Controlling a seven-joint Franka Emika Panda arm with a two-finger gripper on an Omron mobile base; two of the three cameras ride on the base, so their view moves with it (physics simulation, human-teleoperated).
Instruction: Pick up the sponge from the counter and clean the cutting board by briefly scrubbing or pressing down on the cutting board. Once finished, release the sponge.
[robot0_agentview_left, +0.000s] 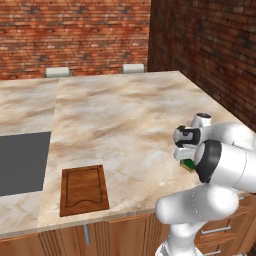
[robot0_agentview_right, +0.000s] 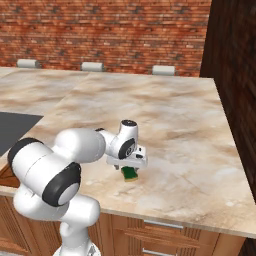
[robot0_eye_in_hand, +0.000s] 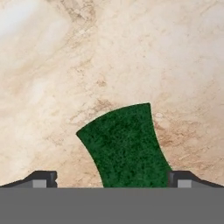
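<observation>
In the left base view, the sponge (robot0_agentview_left: 188, 165) is mostly hidden behind the arm's dark elbow joint at the right of the frame; only a small green and yellow corner shows. In the right base view the sponge (robot0_agentview_right: 130, 173) sits just below the gripper (robot0_agentview_right: 129, 166), at lower centre, and the hand covers part of its top. The fingers themselves are hard to make out in both base views.

In the hand view, the sponge (robot0_eye_in_hand: 126, 146) lies on the counter (robot0_eye_in_hand: 109, 52), with its lower end cut off by the bottom of the frame. Its dark green face is up. Its long axis runs from the bottom of the frame toward the upper left, slightly tilted. The two fingers (robot0_eye_in_hand: 41, 179) stand wide apart at the bottom corners, one to each side of the sponge, released and not touching it.

The cutting board (robot0_agentview_left: 84, 189) lies at the lower left of the left base view, near the counter's front edge, well apart from the sponge. A dark grey panel (robot0_agentview_left: 22, 162) is cut off by the left edge.
</observation>
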